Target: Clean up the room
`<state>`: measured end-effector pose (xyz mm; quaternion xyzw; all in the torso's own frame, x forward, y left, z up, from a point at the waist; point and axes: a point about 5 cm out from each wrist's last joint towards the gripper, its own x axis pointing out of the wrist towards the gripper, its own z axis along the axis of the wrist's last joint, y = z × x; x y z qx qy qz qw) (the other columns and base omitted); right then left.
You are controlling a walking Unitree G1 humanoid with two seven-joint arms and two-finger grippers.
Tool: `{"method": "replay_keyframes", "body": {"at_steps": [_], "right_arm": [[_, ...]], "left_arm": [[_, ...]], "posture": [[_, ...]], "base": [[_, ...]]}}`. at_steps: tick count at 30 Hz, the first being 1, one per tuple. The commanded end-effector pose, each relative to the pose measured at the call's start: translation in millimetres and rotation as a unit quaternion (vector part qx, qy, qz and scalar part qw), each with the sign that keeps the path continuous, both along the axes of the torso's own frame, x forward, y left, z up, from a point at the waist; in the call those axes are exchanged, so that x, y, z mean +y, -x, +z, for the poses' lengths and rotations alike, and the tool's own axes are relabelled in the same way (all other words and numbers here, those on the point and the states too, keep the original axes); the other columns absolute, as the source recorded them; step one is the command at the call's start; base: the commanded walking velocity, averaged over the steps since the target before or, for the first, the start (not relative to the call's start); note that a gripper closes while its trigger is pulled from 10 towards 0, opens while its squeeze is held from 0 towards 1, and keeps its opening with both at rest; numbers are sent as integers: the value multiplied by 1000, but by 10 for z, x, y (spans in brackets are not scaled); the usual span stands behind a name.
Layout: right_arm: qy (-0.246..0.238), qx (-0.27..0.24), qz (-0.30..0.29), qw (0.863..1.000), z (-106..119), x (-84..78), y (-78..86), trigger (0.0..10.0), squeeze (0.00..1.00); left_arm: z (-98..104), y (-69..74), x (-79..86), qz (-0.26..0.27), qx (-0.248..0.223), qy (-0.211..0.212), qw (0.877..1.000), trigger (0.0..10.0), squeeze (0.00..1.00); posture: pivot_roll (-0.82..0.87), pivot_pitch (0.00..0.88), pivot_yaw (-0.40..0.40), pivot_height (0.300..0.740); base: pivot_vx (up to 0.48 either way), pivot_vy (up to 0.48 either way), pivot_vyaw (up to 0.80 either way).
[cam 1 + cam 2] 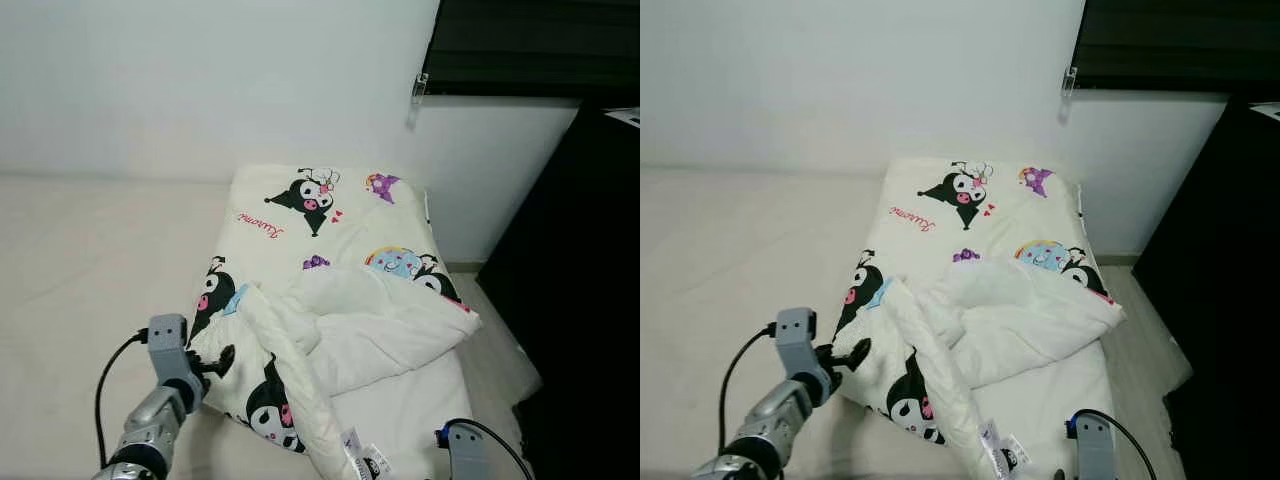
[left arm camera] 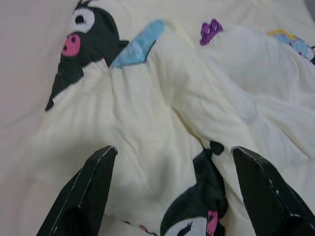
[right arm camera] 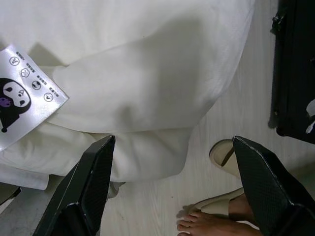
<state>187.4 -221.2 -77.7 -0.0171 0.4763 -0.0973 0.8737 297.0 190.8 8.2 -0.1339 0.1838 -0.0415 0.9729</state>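
Quilt (image 1: pixel 340 300), cream with black cartoon figures, lies rumpled on the bed (image 1: pixel 90 260) against the white wall (image 1: pixel 200 80). Left gripper (image 1: pixel 222 360) sits at the quilt's near edge. Left wrist view: fingers (image 2: pixel 93 182) spread wide, holding nothing, over the quilt. Right wrist view: right gripper (image 3: pixel 172 191) fingers wide apart, empty, above the quilt's hanging edge, its label (image 3: pixel 24 93) and a person's sandalled foot (image 3: pixel 216 216).

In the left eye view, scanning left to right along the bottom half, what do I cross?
Bare mattress → left gripper at the quilt's edge → cartoon-print quilt → care label → right arm's wrist → dark furniture.
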Motion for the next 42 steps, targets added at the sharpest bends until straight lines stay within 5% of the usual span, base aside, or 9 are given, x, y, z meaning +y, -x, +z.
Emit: {"method": "replay_keyframes", "body": {"at_steps": [1, 9, 42], "right_arm": [[0, 11, -4, 1000, -27, -14, 59, 10000, 0], [-1, 11, -5, 1000, -27, -8, 55, 10000, 0], [-9, 12, -9, 1000, -34, 0, 66, 10000, 0]], "left_arm": [[-63, 35, -40, -3, 24, -1, 1000, 10000, 0], [-218, 160, -103, -13, 72, -3, 997, 10000, 0], [-274, 208, -217, -39, 83, -27, 995, 10000, 0]], "posture": [[-114, 63, -22, 740], [-111, 63, -25, 740], [-117, 72, -18, 740]], "base": [[0, 0, 0], [-140, 0, 0], [-93, 0, 0]]}}
